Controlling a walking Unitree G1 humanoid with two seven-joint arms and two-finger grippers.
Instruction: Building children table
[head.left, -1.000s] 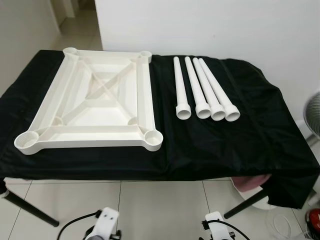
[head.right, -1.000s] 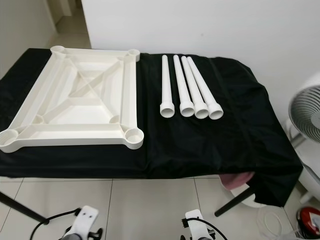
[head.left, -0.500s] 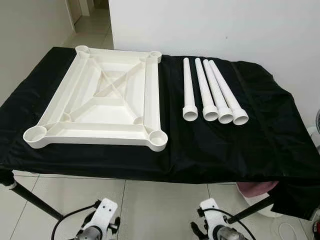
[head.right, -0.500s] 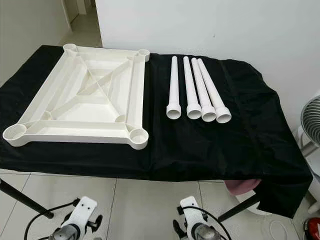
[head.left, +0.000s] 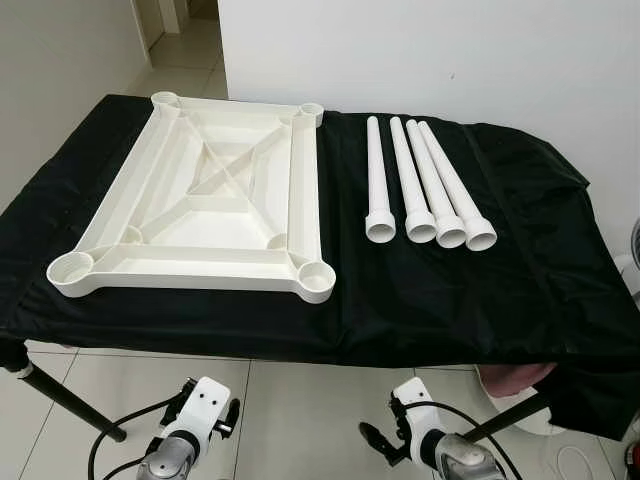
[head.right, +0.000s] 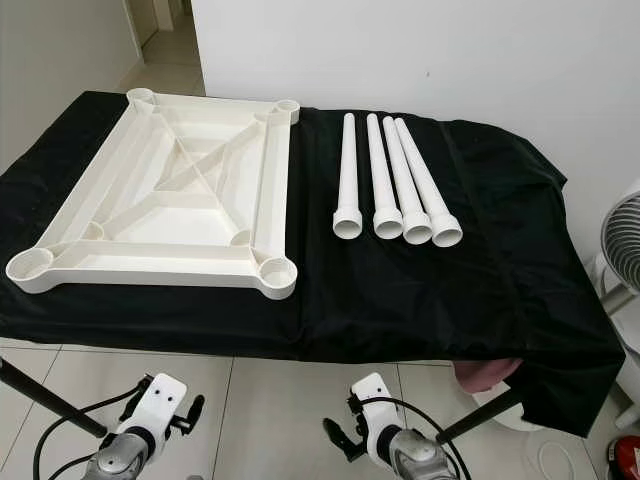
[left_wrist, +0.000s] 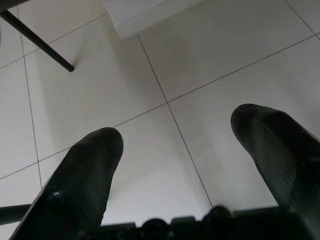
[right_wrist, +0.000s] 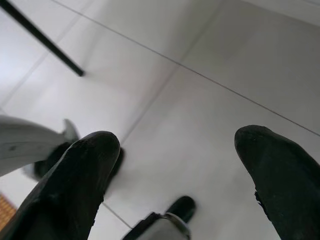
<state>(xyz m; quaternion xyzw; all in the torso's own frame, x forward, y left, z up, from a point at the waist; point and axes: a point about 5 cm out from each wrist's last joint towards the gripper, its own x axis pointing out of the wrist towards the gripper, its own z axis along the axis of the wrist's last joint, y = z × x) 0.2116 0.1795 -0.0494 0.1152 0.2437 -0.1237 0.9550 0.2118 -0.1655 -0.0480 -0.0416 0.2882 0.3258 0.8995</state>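
The left end effector (left_wrist: 175, 150) hung low below the front edge of the surface, its two black fingers (left_wrist: 85, 185) spread wide apart with nothing between them, pointing down at the pale tiled floor (left_wrist: 200, 60). The right end effector (right_wrist: 175, 165) hung likewise on the other side, fingers (right_wrist: 75, 185) also spread wide and empty over the same tiles. In the head views both wrists showed at the bottom of the frame, the left arm (head.left: 190, 440) and the right arm (head.left: 430, 450), each trailing a black cable.

Above them stood the surface (head.left: 450, 290), draped in a black cloth that hung over its front and right edges. On its left half lay the white plastic tabletop (head.left: 200, 215), upside down, its ribbed underside facing up with a round socket at each of the four corners. To its right, apart from it, four white table legs (head.left: 420, 185) lay side by side, touching or nearly so, their flared open ends toward the robot. A black support leg (head.left: 60, 395) of the surface slanted down at the lower left.
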